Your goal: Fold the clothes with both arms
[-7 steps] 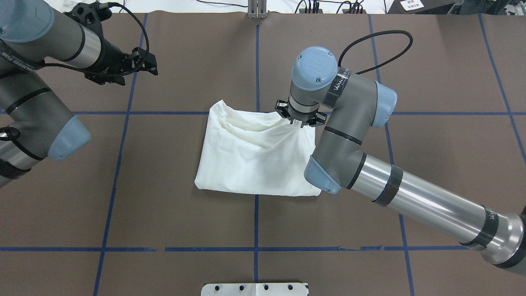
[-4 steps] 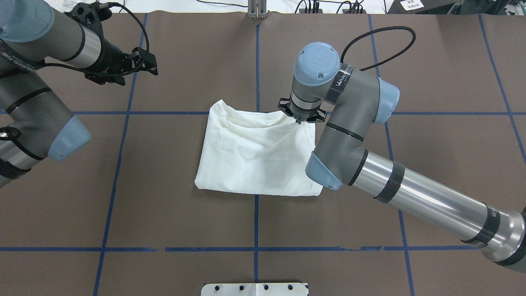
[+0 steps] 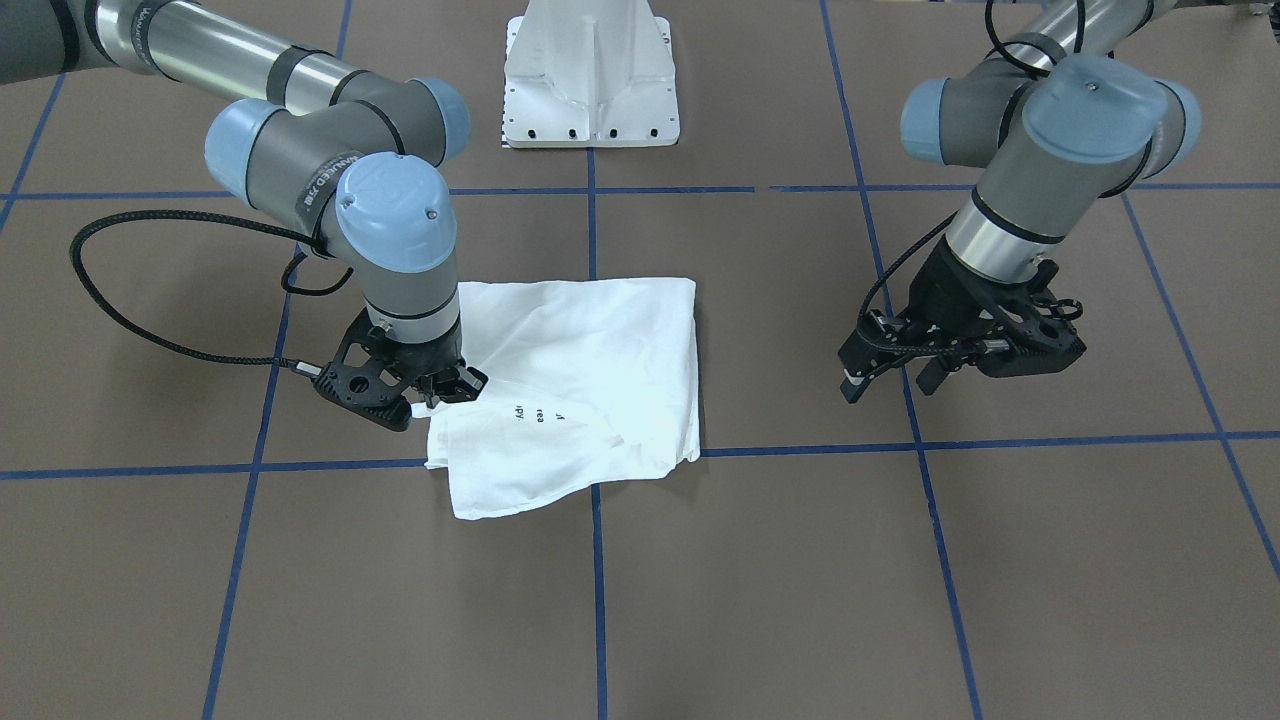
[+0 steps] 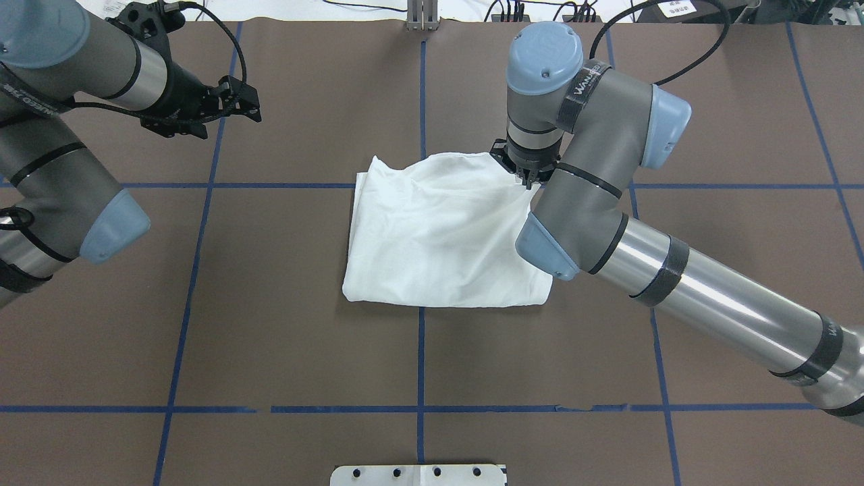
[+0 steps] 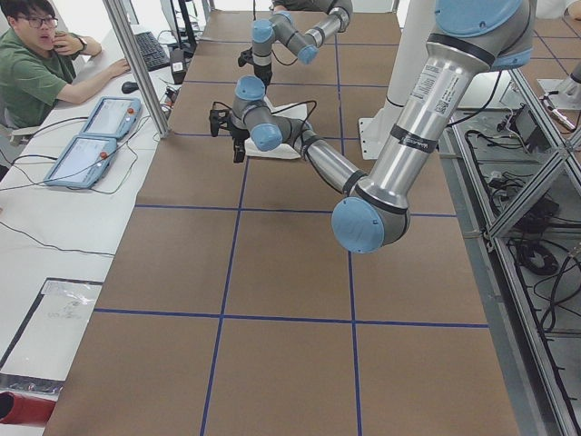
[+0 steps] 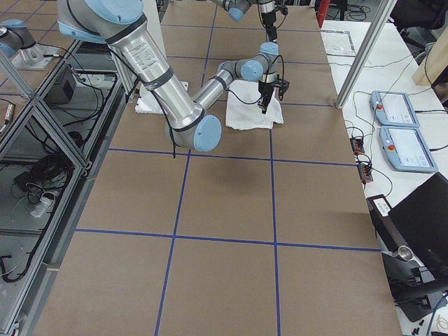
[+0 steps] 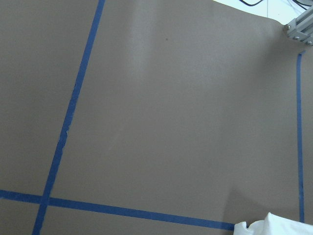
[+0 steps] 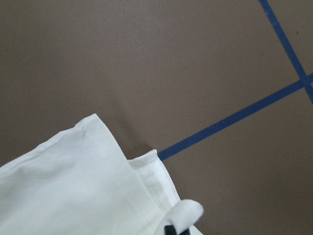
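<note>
The brown table (image 4: 270,351) with its blue tape grid is filling the whole shot. The right arm (image 4: 709,304) is reaching over the middle and the left arm (image 4: 47,162) is hanging off to its own side. The folded white T-shirt (image 4: 439,236) is lying at the centre, across a tape crossing. The right gripper (image 3: 447,385) is pinching the shirt's far corner tight. The left gripper (image 3: 888,380) is hovering well apart from the shirt, fingers spread and holding nothing

T-shirt (image 4: 439,229) soft matt cloth, right arm (image 4: 715,304) tube shiny metal w/ plastic caps, table (image 4: 270,337) matt.
</note>
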{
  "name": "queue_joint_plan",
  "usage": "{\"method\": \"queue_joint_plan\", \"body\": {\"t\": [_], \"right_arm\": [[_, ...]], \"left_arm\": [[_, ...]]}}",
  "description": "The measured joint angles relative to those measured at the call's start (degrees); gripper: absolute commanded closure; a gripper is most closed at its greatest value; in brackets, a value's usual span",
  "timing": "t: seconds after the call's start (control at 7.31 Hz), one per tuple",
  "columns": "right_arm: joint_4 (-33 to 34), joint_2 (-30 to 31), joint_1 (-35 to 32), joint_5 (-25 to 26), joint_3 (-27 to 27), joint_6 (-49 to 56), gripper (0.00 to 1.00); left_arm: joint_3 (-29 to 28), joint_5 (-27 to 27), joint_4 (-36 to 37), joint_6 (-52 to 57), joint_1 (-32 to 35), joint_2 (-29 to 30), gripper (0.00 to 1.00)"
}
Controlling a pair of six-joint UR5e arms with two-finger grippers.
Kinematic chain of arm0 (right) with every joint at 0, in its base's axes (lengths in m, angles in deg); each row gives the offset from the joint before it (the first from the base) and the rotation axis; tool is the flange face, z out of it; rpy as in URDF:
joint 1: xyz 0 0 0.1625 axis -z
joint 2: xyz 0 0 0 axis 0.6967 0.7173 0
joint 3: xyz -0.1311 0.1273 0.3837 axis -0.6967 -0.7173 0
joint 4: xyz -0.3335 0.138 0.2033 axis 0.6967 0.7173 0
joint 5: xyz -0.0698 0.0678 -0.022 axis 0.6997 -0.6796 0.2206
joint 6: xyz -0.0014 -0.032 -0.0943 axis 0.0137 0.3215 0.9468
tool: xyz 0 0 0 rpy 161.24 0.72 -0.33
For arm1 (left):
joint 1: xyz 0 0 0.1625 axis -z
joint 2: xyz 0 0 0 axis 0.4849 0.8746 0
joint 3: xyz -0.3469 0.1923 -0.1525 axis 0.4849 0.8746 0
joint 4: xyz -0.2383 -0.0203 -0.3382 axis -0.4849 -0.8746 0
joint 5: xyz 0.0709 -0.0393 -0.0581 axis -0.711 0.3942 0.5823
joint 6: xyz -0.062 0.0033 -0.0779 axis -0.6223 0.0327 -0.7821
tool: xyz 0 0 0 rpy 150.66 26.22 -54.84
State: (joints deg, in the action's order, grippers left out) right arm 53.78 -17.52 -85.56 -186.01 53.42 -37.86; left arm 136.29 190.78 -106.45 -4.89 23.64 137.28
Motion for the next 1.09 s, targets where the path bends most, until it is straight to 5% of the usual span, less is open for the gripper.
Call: {"method": "queue_joint_plan", "body": {"t": [0.68,1.09], "right_arm": [[-0.17,0.23,-2.82,-0.25,-0.14,4.90,0.00],[-5.29,1.25,-6.61,-4.11,0.17,7.94,0.00]], "left_arm": [[-0.05,0.03,-0.12,-0.57,-0.22,0.91,0.01],[-10.61,-0.46,-9.54,-4.45,-3.51,6.88,0.05]]}}
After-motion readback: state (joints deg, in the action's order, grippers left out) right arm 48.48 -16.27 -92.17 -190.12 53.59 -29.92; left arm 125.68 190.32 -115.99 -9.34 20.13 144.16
